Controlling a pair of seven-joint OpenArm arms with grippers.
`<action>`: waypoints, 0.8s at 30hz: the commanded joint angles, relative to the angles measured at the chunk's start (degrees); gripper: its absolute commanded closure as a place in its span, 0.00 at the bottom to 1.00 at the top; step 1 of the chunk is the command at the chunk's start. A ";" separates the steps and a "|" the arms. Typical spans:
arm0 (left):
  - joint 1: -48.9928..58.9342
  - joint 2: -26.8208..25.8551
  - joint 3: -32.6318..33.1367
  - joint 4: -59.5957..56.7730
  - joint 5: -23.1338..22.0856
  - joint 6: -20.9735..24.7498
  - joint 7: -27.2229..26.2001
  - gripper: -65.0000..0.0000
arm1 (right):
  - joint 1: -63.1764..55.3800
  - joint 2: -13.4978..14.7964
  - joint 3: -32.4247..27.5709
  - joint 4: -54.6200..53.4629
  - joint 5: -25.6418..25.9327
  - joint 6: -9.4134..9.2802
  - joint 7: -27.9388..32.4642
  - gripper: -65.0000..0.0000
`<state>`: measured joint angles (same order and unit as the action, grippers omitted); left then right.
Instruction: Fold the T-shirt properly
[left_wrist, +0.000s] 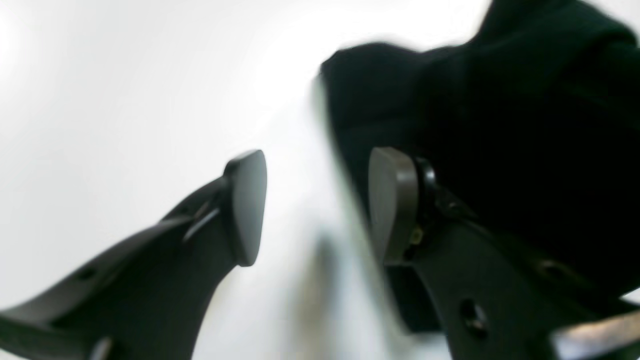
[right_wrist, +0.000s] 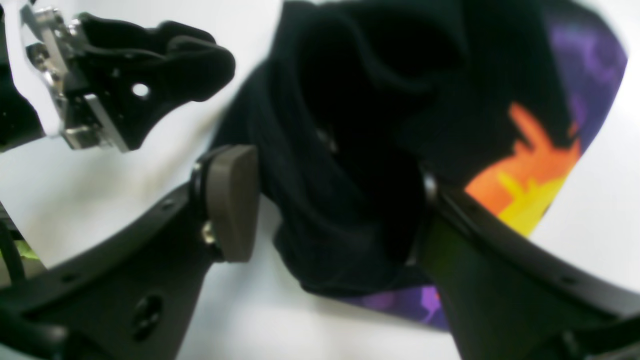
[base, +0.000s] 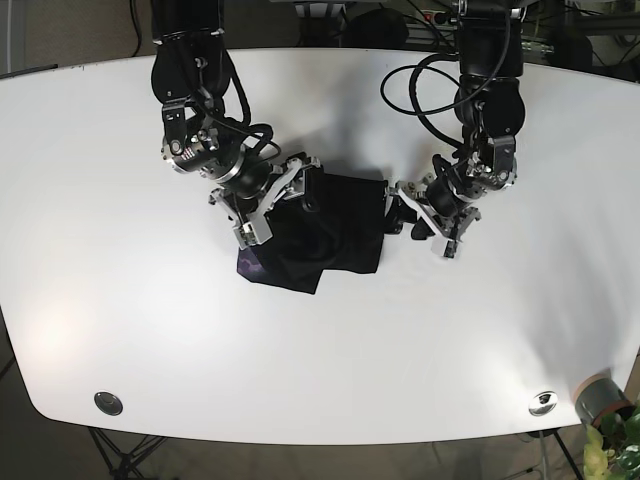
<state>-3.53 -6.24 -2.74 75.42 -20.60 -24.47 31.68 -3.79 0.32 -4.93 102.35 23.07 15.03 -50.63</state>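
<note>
Right gripper (right_wrist: 330, 200) hovers with jaws open above a bunched fold of the black T-shirt (base: 325, 232). Left gripper (left_wrist: 317, 205) is about half open, nothing between its pads, the shirt's edge just beside its right-hand finger. The shirt lies folded mid-table (base: 120, 300), between both arms.

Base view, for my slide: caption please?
Two arms flank a dark folded T-shirt on the white table, both jaws open.
</note>
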 joint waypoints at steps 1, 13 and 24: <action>-0.91 0.04 0.15 -1.53 -0.72 -0.45 -0.96 0.54 | 0.85 -0.45 -0.13 -0.06 0.97 2.86 1.18 0.42; -0.47 0.22 0.15 2.78 -0.72 -0.63 -0.52 0.54 | 3.84 -6.34 -4.17 -5.95 0.89 4.53 1.44 0.43; 3.84 -3.47 -11.89 17.90 -0.63 -0.63 -0.52 0.54 | 12.19 -9.32 -9.09 -12.46 0.89 4.18 1.53 0.43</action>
<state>0.97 -9.10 -12.93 90.52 -20.18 -24.53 32.51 6.22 -8.25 -13.37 90.50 23.29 19.05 -50.22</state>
